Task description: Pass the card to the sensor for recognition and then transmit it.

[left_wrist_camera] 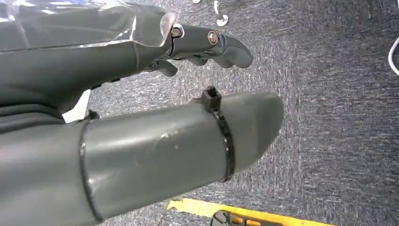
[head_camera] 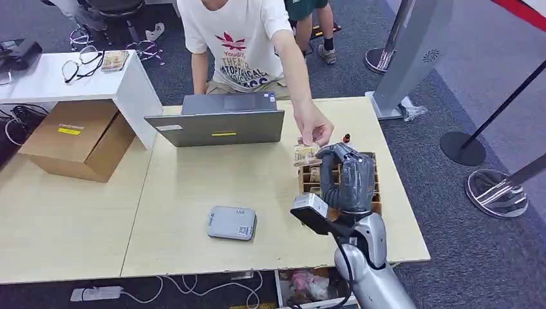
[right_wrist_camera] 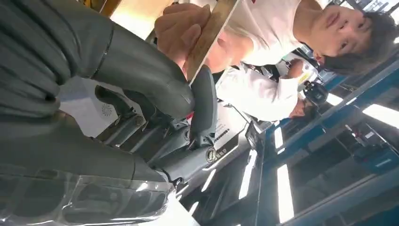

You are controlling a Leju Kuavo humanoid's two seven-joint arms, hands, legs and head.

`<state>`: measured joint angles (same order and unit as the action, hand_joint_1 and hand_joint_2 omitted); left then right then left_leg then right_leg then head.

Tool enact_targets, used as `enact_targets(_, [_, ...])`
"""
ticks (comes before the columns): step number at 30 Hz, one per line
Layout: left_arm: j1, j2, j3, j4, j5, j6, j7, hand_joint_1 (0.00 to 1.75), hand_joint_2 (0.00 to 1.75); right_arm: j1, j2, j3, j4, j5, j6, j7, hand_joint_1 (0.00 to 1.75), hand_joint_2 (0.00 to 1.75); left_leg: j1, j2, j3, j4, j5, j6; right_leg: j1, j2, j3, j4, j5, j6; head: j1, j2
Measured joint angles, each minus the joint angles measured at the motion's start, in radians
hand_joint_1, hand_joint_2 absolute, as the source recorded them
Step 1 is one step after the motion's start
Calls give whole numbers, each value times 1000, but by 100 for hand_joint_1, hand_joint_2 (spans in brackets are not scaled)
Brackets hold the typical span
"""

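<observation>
One tan card (head_camera: 305,153), thin-edged; right hand (head_camera: 344,174) and person's hand (head_camera: 313,131) both pinch it.

Hidden and cut-off parts around the wooden box (head_camera: 372,187)

The right hand (head_camera: 348,177) covers much of the box, hiding its contents. The card (head_camera: 304,153), just beside the box, is too small to read, and the person's hand (head_camera: 313,131) overlaps its upper edge.

Open tabletop (head_camera: 193,193) lies between the laptop (head_camera: 219,122) and the grey sensor (head_camera: 232,223). At the right edge, a wooden card rack (head_camera: 372,187) and a person's hand (head_camera: 313,131) crowd the right hand (head_camera: 344,177).
</observation>
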<state>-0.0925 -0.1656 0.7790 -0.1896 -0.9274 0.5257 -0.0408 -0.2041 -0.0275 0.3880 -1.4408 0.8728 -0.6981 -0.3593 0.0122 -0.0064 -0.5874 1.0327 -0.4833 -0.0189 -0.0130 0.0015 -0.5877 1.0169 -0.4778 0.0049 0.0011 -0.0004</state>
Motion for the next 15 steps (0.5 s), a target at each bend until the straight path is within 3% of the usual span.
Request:
enact_targets(7, [0,0,0,0,0,-2,0,0,0,2,-3,0,0,-10,1,0,175,175,0,0,0,0,0,0,0,0,0,0,0,0,0,0])
enact_targets(15, [1,1,0,0,22,3,-1,0,0,-12,-17,32,0,-153,30,0,175,175,0,0,0,0,0,0,0,0,0,0,0,0,0,0])
